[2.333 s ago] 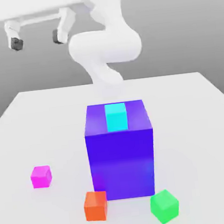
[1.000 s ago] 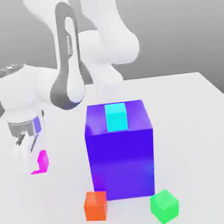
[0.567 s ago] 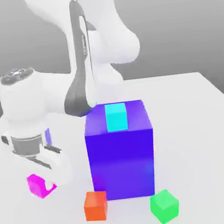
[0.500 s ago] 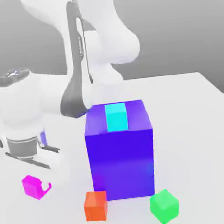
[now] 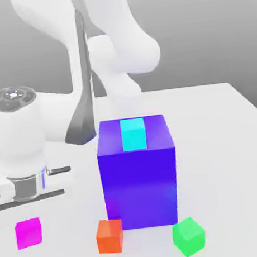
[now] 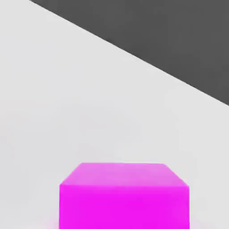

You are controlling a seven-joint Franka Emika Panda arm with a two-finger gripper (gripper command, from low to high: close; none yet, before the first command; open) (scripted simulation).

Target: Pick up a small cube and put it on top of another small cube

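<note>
One edge of the small cube (image 6: 124,197) is cropped in the hand view; gripper fingers clenched, holding it.

A large block (image 5: 139,180) stands mid-table (image 5: 222,142) with a cube (image 5: 133,134) on its top face. Before it on the table sit two small cubes, one (image 5: 110,236) at its lower corner toward the exterior view's left and another (image 5: 188,236) toward the right. The small cube (image 5: 29,232) is held well apart at far left, apparently just below the hand (image 5: 22,160).
</note>
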